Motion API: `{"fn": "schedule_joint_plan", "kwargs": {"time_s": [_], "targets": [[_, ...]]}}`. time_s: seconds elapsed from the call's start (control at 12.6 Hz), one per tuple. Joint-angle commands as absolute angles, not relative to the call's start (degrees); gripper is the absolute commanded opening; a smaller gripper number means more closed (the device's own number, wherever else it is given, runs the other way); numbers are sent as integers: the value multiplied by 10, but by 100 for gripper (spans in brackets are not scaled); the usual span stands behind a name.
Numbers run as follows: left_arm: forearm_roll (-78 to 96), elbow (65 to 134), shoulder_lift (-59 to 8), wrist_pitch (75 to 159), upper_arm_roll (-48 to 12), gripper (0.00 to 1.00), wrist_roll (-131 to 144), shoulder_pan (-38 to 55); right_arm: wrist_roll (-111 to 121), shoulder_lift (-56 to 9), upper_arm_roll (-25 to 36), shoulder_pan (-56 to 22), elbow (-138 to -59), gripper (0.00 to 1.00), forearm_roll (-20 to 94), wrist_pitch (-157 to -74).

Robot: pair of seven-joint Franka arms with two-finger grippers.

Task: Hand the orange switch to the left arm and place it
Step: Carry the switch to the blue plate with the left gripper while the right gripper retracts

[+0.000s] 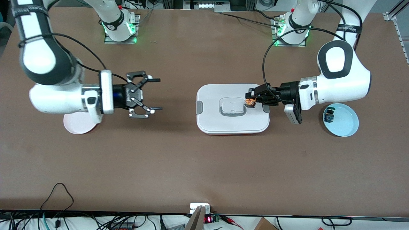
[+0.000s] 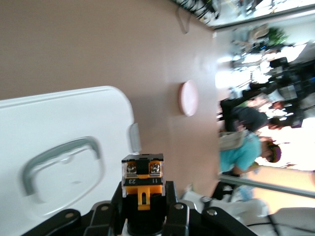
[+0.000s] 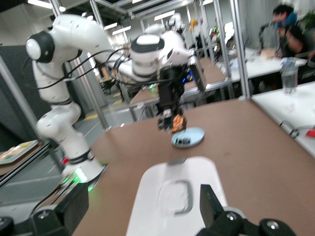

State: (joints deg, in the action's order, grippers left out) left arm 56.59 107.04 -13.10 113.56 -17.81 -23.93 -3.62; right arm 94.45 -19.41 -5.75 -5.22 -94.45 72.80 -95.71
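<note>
The left hand (image 1: 250, 97) is clamped on the orange switch (image 1: 250, 102) over the box (image 1: 232, 110), at the lid edge toward the left arm's end. The switch lies lengthwise along the fingers — its orange terminal end pointing toward the lid handle (image 1: 232, 107). The box is closed. Beside it, toward the left arm's end, a light blue dish (image 1: 344, 120) holds a small blue-and-teal component (image 1: 329, 115). The right hand (image 1: 145, 94) hangs open over the tabotop toward the right arm's end of the box, near a pink dish (image 1: 78, 124).

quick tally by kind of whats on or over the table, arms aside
boxes: 1, the white box
plates: 2, pink plate and light blue plate
small switches: 2, the orange switch held over the box in the left gripper, and a blue-and-teal component on the blue plate
total: 5
</note>
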Motion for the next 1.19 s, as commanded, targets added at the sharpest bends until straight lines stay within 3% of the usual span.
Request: {"fn": "schedule_joint_plan", "kwargs": {"time_s": [0.0, 0.48, 1.11], "targets": [[454, 1059, -127, 1126, -181, 14, -242, -50, 851, -144, 1, -52, -955, 100, 631, -889], [147, 1040, -134, 1049, -180, 14, -358, -103, 714, -77, 90, -53, -955, 100, 361, -823], [-108, 1052, -170, 1039, -179, 14, -608, -206, 341, 4, 87, -110, -950, 100, 57, -824]]}}
